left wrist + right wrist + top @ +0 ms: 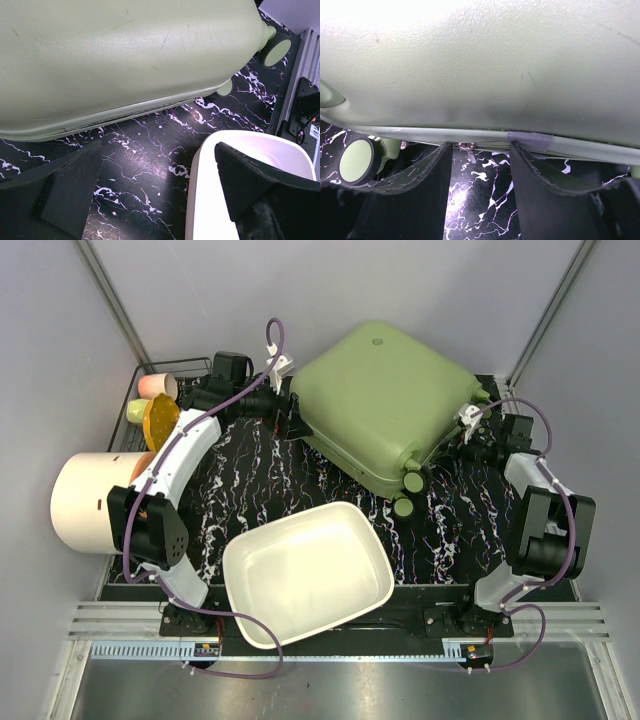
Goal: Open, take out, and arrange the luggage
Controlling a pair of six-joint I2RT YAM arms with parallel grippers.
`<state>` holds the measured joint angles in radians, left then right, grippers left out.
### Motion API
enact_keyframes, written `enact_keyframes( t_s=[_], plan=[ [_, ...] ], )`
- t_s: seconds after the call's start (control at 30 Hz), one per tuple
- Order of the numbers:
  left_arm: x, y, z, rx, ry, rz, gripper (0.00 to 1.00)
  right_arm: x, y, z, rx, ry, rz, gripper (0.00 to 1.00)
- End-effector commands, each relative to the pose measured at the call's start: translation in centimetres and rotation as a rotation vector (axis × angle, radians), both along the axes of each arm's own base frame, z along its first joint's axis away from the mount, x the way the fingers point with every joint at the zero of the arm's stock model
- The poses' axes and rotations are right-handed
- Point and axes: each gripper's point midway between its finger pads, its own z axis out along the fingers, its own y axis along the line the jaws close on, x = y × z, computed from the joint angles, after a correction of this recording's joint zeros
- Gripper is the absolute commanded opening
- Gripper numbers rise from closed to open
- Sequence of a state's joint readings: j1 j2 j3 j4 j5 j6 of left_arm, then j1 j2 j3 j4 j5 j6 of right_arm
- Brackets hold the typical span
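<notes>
From above, the suitcase [385,400] is lying shut toward the back of the bench [250,480], with its wheels pointing toward the right arm. The left gripper [287,418] is sitting at its left edge and the right gripper [462,437] at its right edge. Nothing is out yet, so the opening step looks to be the one in hand.

In the left wrist view, the left gripper [155,185] is standing wide with only bare bench between its jaws. It is holding nothing. The suitcase's side is lying just ahead of it, and the bin's rim is showing beside one finger.

In the right wrist view, the right gripper [480,195] is standing about half open, with its tips right under the suitcase's zipper seam. A small zipper pull [466,146] is hanging at the top of the gap, close to one finger but not visibly pinched. A wheel [356,160] is showing off to the side.

The next move probably calls for centring the gap on that pull, pinching it firmly and drawing it along the seam. The left gripper would likely be needed to steady the case against sliding.
</notes>
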<state>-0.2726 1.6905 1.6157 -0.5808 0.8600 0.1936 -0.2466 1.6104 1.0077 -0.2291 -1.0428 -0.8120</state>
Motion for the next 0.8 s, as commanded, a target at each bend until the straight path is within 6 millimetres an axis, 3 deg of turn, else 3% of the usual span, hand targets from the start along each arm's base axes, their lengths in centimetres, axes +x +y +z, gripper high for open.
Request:
enact_keyframes(
  t_s=[0.0, 0.2, 0.3, 0.37, 0.5, 0.63, 0.77],
  plan=[
    [0.4, -0.3, 2.7, -0.027, -0.113, -0.021, 0.97, 0.4, 1.6, -0.4, -0.031, 0.024, 0.045, 0.56],
    [0.6, -0.2, 3.1, -0.025, -0.128, -0.012, 0.97, -0.7, 3.4, -1.1, -0.049, 0.045, 0.092, 0.46],
    [0.7, -0.1, 3.0, -0.02, -0.133, -0.008, 0.97, -0.4, 3.2, -1.3, -0.061, 0.05, 0.074, 0.43],
    [0.7, -0.1, 3.1, -0.021, -0.136, -0.008, 0.97, -0.3, 2.9, -1.5, -0.072, 0.069, 0.052, 0.34],
    [0.4, -0.5, 3.7, -0.043, -0.137, -0.036, 0.95, 0.0, 2.5, -1.5, -0.093, 0.074, 0.034, 0.02],
    [-0.4, -1.0, 4.4, -0.042, -0.179, -0.078, 0.95, -0.4, 4.0, -0.8, -0.011, 0.098, 0.05, 0.0],
    [-0.6, -1.3, 4.2, -0.009, -0.208, -0.096, 0.95, 1.1, 7.3, 0.5, 0.018, 0.045, 0.057, 0.0]
  ],
)
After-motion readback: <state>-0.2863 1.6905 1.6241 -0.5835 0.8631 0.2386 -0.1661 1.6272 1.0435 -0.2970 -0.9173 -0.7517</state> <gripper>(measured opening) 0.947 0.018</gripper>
